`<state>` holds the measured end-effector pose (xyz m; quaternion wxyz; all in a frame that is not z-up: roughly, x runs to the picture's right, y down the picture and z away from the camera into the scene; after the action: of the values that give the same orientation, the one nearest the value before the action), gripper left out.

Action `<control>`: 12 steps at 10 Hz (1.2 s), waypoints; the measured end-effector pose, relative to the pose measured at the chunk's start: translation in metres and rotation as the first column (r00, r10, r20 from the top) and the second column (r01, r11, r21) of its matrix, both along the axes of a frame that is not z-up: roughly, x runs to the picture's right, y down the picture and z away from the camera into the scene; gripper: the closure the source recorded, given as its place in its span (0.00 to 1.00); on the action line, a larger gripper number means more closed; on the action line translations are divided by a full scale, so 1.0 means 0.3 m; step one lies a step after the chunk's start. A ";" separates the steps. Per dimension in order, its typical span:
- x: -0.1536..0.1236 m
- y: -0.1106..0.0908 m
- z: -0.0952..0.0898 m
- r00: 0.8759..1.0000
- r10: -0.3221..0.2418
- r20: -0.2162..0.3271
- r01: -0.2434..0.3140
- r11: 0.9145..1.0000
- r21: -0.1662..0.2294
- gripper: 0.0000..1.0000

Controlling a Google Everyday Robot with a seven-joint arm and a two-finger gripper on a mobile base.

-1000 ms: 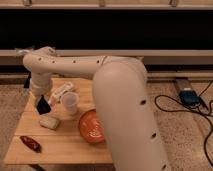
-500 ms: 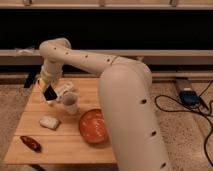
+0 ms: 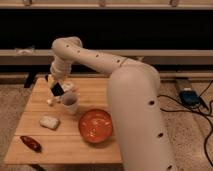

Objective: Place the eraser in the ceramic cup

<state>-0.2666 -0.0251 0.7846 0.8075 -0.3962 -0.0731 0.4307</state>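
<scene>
Just above the ceramic cup, toward its left rim, the pincer is pressed together, empty and tilted, clear of the desk. Right of the cup sits an orange bowl.

The wooden tabletop carries the ceramic cup, an orange bowl near it, an off-white pad and a dark red object at left. The gripper is empty above it, by the cup's rim.
</scene>
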 end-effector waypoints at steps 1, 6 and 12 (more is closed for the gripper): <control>0.013 0.007 0.003 1.000 0.000 -0.001 0.000 1.000 0.002 1.00; 0.098 0.023 0.053 0.997 0.039 -0.065 -0.039 0.999 0.002 0.68; 0.198 0.055 0.067 0.993 0.051 -0.109 -0.051 0.999 0.002 0.20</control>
<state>-0.2073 -0.0085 0.8048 0.7987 -0.3708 -0.0390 0.4723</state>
